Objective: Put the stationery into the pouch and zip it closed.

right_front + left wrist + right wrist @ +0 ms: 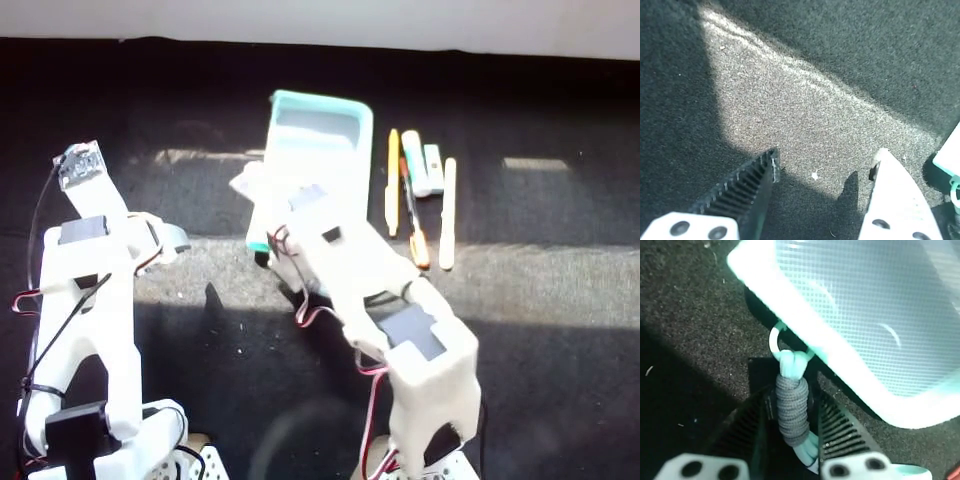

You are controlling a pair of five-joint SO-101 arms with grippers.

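Your right jaws clench the zip cord [791, 407] at the pouch's [318, 160] near corner; left jaws gape over the desk [805, 115] — pens [392, 185] lie just right of the pouch.

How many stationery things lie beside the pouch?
5, all beside the pouch: yellow pen, orange-tipped pen, white-green tube, small white piece, cream pen. The right arm may hide more.
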